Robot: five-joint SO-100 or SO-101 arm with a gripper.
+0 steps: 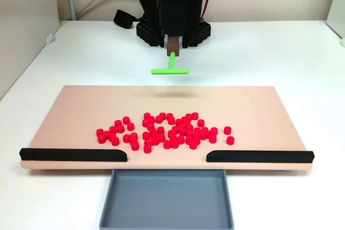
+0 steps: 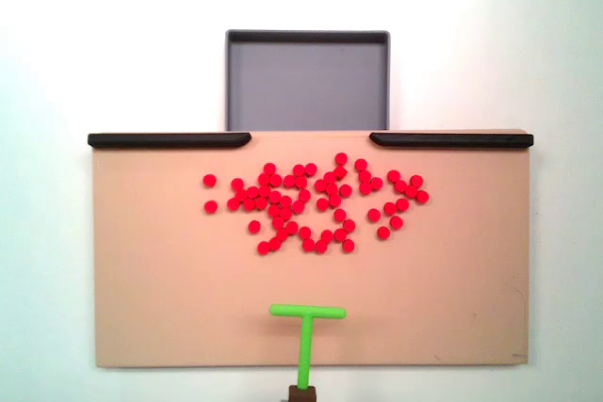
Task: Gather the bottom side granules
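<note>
Fixed views: we saw red granules [image 1: 164, 131] [image 2: 316, 202] scattered mid-board [image 1: 75, 111] [image 2: 151, 261], near black rails; gripper [image 1: 173, 45] clenched on green T-stick [image 1: 171, 67] [image 2: 306, 331] at board's opposite edge

A tan board [image 2: 160, 270] lies flat on a white table [image 2: 57, 44]. The red granules [image 2: 316, 202] are scattered loosely across the board's upper middle, just below the gap between two black rails [image 2: 170, 139] that run along the board's top edge. A grey tray [image 2: 307, 79] sits above the board, touching that gap. A green T-shaped stick [image 2: 306, 336] stands over the board's bottom edge, crossbar toward the granules and well apart from them, its stem ending in a brown holder [image 2: 300, 394].
</note>
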